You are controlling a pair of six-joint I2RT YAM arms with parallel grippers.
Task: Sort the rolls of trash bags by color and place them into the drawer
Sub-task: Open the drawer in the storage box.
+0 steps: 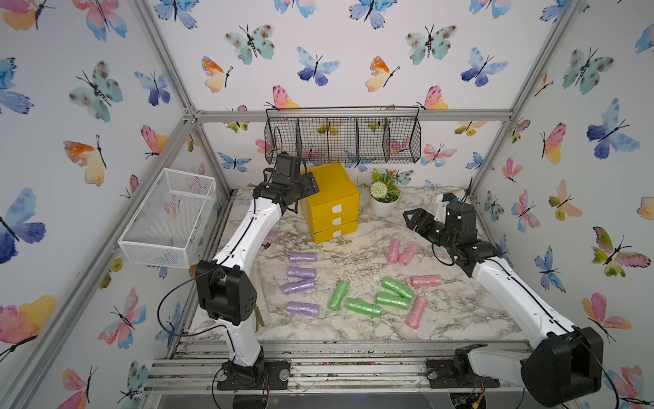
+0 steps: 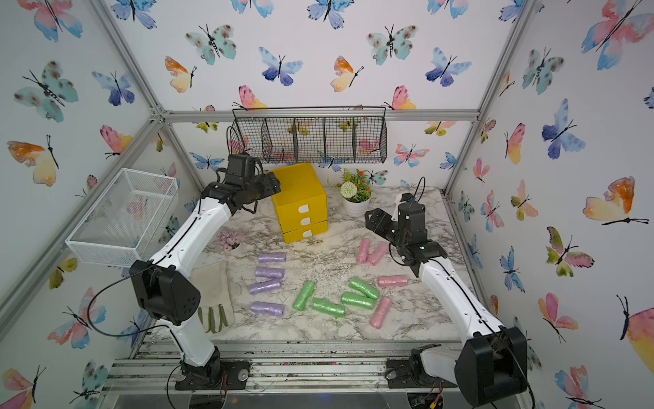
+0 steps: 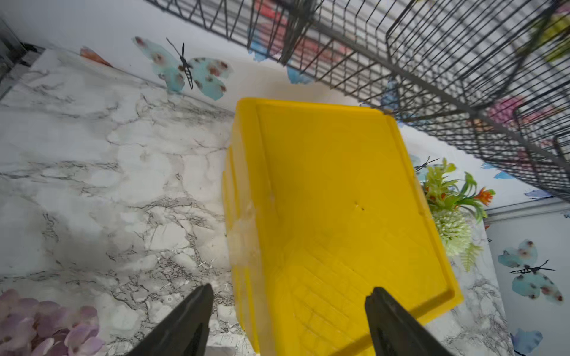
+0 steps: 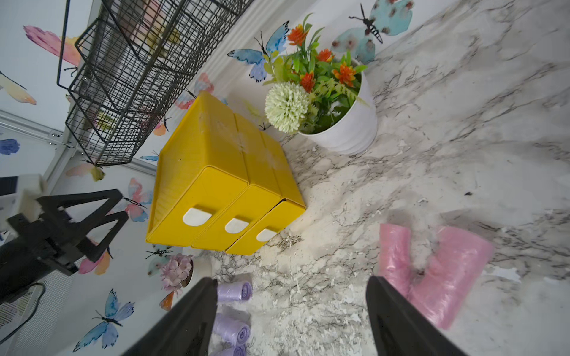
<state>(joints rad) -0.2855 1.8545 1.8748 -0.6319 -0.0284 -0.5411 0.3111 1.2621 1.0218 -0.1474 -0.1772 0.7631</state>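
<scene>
While rolls (image 1: pixel 362 307) lie color-grouped, left end effector (image 3: pixel 289 292) hangs apart over the drawer (image 3: pixel 333 200), likely to brace it; right end effector (image 4: pixel 291 285), apart and empty, faces its handles (image 4: pixel 236 225).

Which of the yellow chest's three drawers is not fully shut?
The bottom drawer: its front juts slightly forward of the two above it, which sit flush with the yellow chest.

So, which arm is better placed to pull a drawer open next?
Probably the right: the right gripper stands open facing the drawer's white tab handles. The left gripper hangs open over its top, handles out of its view.
</scene>
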